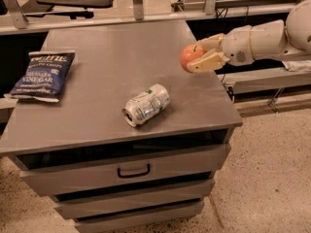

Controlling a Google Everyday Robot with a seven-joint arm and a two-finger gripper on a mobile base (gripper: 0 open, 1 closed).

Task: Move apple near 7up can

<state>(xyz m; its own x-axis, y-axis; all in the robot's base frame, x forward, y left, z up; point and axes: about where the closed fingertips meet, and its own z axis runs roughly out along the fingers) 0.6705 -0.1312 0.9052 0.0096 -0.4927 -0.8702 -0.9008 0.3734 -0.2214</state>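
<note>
Right now grips the apple (187, 55) in the gripper (196, 57), clenched on it from two sides: one tan finger (212, 41) above, the other below. Hangs by the right edge of the table (97, 47), at about three o'clock from the middle of the top; the apple is clear of the surface. Reaches in from the right on a pale arm (262, 39). Shows the apple's short dark stem pointing up.

Finds the can (146, 105) lying on its side near the middle front of the top, silver with a bit of green, one round end turned toward seven o'clock and the other toward one o'clock. Leaves it touching nothing but the top. Puts the apple at about two o'clock from the can, well apart from it, with bare grey surface between.

Keeps a dark blue bag (43, 75) flat at the left edge, at about nine o'clock from the can, well apart. Carries white lettering, "VINEGAR" among it.

Stacks drawers under the top: upper one with a dark handle (133, 171) in the middle of its front, plainer fronts below. Stands on a speckled floor (272, 178). Backs onto a pale rail (97, 21) at twelve o'clock, just beyond the far edge.
</note>
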